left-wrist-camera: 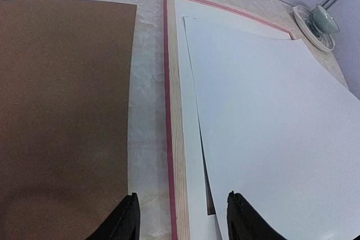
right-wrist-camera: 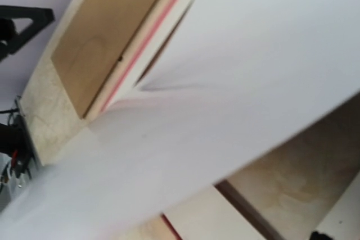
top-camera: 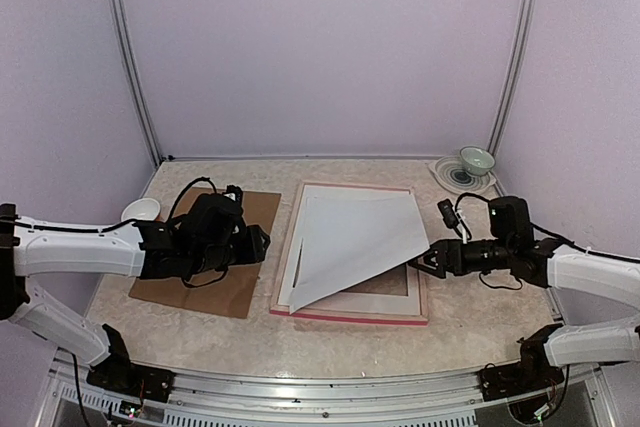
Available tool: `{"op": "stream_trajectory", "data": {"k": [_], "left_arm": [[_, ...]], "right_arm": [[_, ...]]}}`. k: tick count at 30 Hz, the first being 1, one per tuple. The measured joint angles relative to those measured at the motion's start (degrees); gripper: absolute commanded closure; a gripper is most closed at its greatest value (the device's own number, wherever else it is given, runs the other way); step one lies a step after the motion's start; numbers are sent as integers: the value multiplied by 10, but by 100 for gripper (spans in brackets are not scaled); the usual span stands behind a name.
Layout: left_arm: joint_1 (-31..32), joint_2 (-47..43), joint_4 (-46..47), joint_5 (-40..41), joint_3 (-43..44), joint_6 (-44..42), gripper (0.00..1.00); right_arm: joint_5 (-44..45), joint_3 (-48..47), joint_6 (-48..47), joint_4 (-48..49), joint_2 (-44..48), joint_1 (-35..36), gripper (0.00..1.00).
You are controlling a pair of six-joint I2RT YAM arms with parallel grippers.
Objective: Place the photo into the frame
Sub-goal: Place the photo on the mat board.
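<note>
Right fingers [top-camera: 432,263] are open by the right edge of the photo [top-camera: 350,237] — we see its white back facing up, that side lifted, the sheet slanting down onto the frame [top-camera: 350,316], which lies pale-wood side up on the surface [top-camera: 470,327]. Our left fingers [left-wrist-camera: 126,220] stand apart, holding nothing, above the brown backing board [left-wrist-camera: 62,94] — just left of the frame.

Worktop [top-camera: 470,322] is carrying one frame [top-camera: 350,316], one photo [top-camera: 355,237], one white mat [left-wrist-camera: 193,139], one brown board [left-wrist-camera: 62,111], one white bowl [top-camera: 141,210], one cup [top-camera: 476,159], one plate [top-camera: 447,178]. Two arms are showing: left end effector [left-wrist-camera: 180,217], right end effector [top-camera: 422,261].
</note>
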State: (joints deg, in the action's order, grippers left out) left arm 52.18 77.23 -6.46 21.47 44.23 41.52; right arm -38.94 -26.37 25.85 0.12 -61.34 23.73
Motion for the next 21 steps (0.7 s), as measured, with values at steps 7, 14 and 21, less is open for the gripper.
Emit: {"op": "stream_trajectory", "data": {"k": [7, 14, 21], "left_arm": [[0, 0, 0, 0, 0, 3, 47], [3, -9, 0, 0, -3, 5, 47], [4, -16, 0, 0, -7, 5, 47]], "right_arm": [[-26, 23, 34, 34, 6, -9, 1], [-61, 56, 70, 69, 6, -18, 1], [-98, 82, 99, 110, 18, -27, 1]]}}
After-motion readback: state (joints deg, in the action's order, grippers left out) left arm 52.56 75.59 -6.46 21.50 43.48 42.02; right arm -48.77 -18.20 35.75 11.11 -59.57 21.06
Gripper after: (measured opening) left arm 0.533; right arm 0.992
